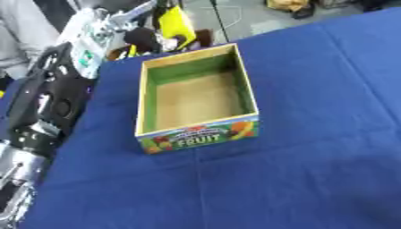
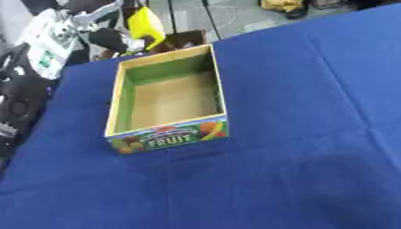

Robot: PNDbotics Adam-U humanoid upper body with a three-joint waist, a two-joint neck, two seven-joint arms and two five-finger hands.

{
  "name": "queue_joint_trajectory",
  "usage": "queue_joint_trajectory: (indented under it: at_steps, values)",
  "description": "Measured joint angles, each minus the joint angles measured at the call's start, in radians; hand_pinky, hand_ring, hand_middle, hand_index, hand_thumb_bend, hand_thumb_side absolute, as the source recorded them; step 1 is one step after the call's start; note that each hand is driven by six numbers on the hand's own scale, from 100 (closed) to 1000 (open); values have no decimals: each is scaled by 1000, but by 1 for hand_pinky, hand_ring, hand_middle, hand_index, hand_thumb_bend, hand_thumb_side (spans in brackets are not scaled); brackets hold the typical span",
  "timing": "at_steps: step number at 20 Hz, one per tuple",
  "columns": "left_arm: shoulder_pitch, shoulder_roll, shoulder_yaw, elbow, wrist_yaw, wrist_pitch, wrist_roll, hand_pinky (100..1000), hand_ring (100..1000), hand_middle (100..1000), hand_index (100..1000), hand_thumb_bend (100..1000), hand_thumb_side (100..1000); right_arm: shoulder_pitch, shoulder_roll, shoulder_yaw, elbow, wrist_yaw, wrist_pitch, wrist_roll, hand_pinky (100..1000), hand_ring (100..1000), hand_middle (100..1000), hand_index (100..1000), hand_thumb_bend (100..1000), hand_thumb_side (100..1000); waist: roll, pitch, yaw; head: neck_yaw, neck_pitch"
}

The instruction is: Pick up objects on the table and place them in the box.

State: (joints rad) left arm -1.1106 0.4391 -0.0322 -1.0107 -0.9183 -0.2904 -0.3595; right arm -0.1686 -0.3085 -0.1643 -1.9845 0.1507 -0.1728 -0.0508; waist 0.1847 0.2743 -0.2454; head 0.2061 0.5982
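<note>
The open cardboard fruit box (image 1: 142,96) stands on the blue tablecloth (image 1: 313,134), its green-lined inside empty and its "FRUIT" label facing me. My left arm (image 1: 47,103) runs up the left edge. Its hand (image 1: 125,24) is raised beyond the box's back left corner, fingers curled on a yellow thing. The yellow thing hangs outside the box, over the table's far left edge. My right hand shows in neither view.
Dark clutter lies behind the box's far rim, off the table. A person's grey sleeve (image 1: 15,31) shows at the top left. Blue cloth stretches right and in front of the box.
</note>
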Motion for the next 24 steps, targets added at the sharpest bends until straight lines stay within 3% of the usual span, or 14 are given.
queue_joint_trajectory:
  at_steps: [7,14,24]
  values:
    - [2,-79,31,5,-178,56,33,321,494,355,460,100,556,-8,9,5,0,-8,7,6,681,780,514,637,100,528,-8,0,-7,20,-21]
    - [13,-132,41,45,-293,76,38,338,502,367,469,100,550,-14,16,10,0,-15,9,8,680,779,514,637,100,527,-14,0,-11,32,-31]
    - [29,-177,41,123,-422,104,-88,399,535,433,533,100,593,-23,17,11,0,-20,9,8,681,779,515,637,100,527,-17,3,-25,71,-55]
